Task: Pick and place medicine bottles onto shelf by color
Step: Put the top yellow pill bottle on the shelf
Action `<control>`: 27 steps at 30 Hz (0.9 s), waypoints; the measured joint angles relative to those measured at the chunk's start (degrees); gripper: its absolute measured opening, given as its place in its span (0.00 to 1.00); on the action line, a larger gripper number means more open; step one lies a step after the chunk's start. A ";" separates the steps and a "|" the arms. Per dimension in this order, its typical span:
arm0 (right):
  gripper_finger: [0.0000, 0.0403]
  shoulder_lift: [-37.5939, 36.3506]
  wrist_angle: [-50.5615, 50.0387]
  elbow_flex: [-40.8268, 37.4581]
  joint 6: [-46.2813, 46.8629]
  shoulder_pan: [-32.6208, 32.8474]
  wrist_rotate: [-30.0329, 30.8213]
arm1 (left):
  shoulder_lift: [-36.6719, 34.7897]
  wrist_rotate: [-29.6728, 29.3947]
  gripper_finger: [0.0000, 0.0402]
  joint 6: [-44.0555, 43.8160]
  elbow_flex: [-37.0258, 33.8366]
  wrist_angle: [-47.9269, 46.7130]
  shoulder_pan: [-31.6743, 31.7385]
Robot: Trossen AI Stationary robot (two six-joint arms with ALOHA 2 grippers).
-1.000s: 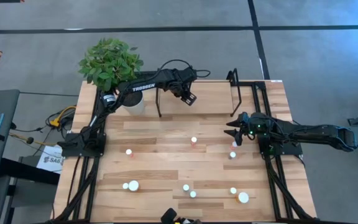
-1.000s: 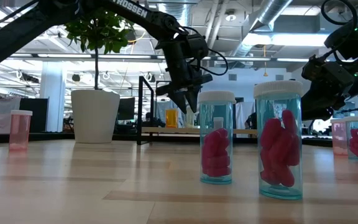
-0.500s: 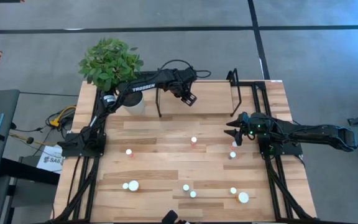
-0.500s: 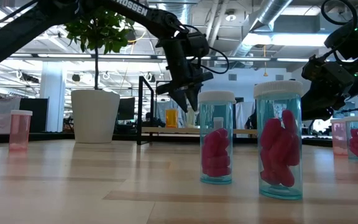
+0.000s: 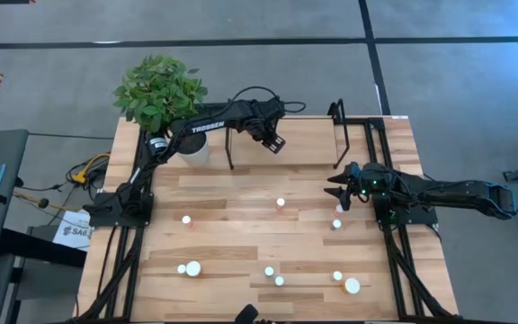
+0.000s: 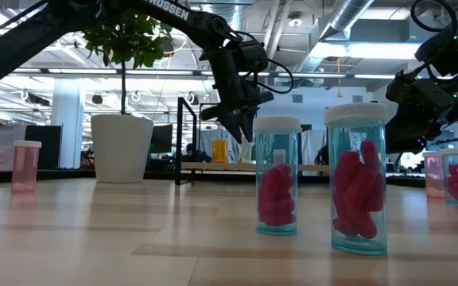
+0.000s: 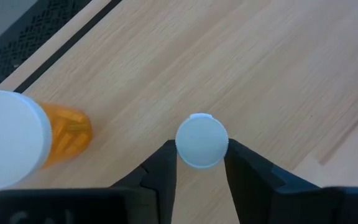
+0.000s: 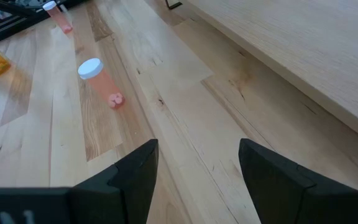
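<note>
- High view: your left gripper (image 5: 272, 142) is hanging over the light wooden shelf (image 5: 308, 135) with thin black metal uprights, which is standing at 12 o'clock on the plank tabletop (image 5: 232, 243).
- Your right gripper (image 5: 338, 191) is waiting at 3 o'clock, just beside two of the white-capped medicine bottles (image 5: 338, 209). The others are standing scattered from the table's centre down to 6 o'clock.
- A leafy green plant in a white pot (image 5: 158, 90) is sitting at 10 o'clock.
- Low view: the left gripper is pointing down above the shelf in the background. An orange white-capped bottle (image 6: 219, 151) is standing on the board just beside it.
- Two clear bottles filled with pink-red pieces (image 6: 277, 179) are standing nearest the camera. A pale pink bottle (image 6: 26, 165) is standing far out at 9 o'clock.
- Left wrist view: the left gripper's fingers (image 7: 166, 171) are pressing on both sides of a small bottle's round white cap (image 7: 202, 140). You are looking straight down on that cap, so the body's colour is hidden. It is over the shelf board, near the orange white-capped bottle.
- Right wrist view: the right gripper's fingers (image 8: 135, 174) are standing apart with nothing between them. They are over the tabletop alongside the shelf's edge. A pinkish-red bottle (image 8: 101, 84) is standing well ahead of them.
</note>
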 joint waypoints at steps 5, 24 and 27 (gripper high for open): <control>0.62 0.00 -0.01 0.00 0.00 0.00 -0.01 | 0.00 -0.49 0.27 0.02 0.00 1.39 0.00; 0.62 0.01 0.00 -0.01 0.00 0.01 0.00 | 0.00 -6.03 0.27 0.20 0.00 4.48 2.27; 0.62 0.01 0.01 0.00 -0.01 0.01 -0.01 | 0.00 -6.05 0.27 0.20 -0.02 4.75 2.84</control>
